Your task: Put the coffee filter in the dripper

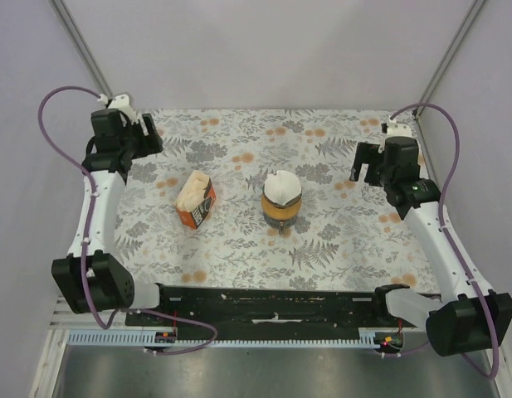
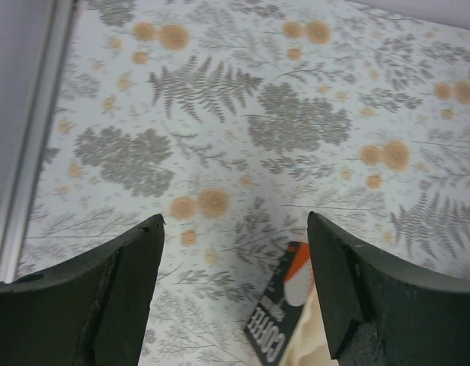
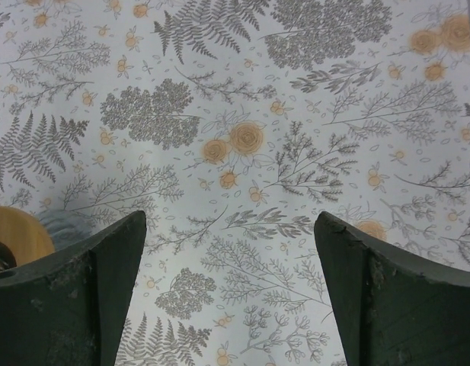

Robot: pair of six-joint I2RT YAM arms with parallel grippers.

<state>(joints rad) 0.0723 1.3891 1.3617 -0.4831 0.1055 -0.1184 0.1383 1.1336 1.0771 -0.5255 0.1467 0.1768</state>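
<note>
The white coffee filter (image 1: 282, 184) sits in the top of the dripper (image 1: 282, 211), which stands upright at the table's middle with its amber-brown ring below it. My left gripper (image 1: 150, 138) hovers at the far left, open and empty, well away from the dripper. In the left wrist view the left gripper (image 2: 235, 223) shows tablecloth and a corner of the packet between its fingers. My right gripper (image 1: 364, 163) is off to the dripper's right, open with nothing in it. In the right wrist view the right gripper (image 3: 230, 218) hangs over bare cloth, and the dripper's amber ring (image 3: 15, 233) peeks in at the left edge.
An orange packet (image 1: 196, 200) with a cream stack of filters lies left of the dripper; its dark printed side, the packet (image 2: 285, 303), shows low in the left wrist view. A floral cloth (image 1: 239, 240) covers the table. Grey walls and metal frame posts (image 1: 83, 43) close the back and sides.
</note>
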